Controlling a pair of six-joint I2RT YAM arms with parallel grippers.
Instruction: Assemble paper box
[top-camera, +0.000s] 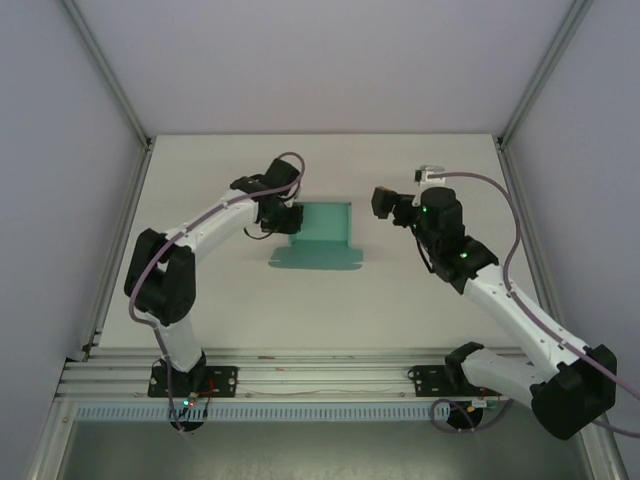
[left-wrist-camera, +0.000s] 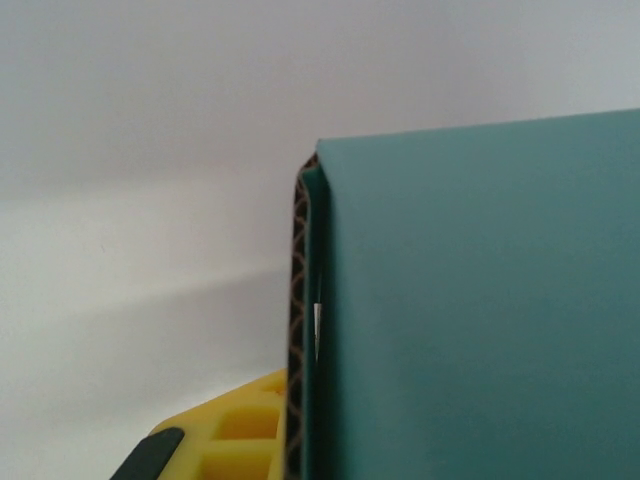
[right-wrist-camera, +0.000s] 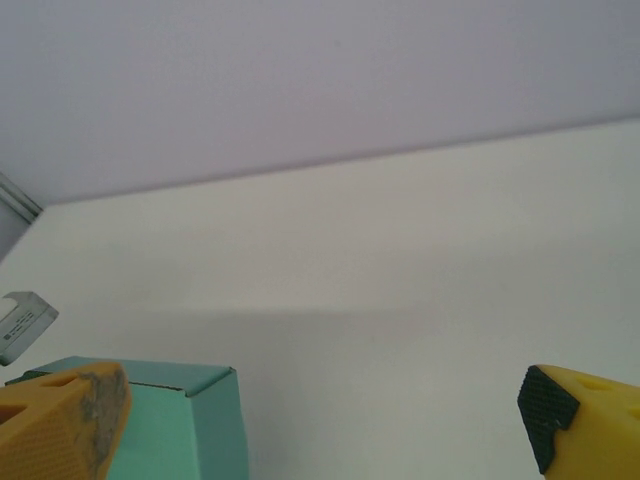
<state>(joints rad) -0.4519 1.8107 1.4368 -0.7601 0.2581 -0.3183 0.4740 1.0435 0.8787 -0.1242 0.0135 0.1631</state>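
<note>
Left pincer pinches the paper box; right pincer gapes empty. Hard pulling could crease its thin wall.

left arm elbow bent, reaching inward | left gripper clamped on paper box wall, pad flush against card | right arm extended inward | right gripper fingers spread wide, holding nothing

- A flat white tabletop lay across the middle of the scene.
- Plain pale grey enclosure walls stood at the far side, left and right.
- Slanted silver aluminium frame posts rose at the far corners.
- A silver aluminium rail ran along the near edge.
- A pale blue slotted strip lay just nearer than the rail.
</note>
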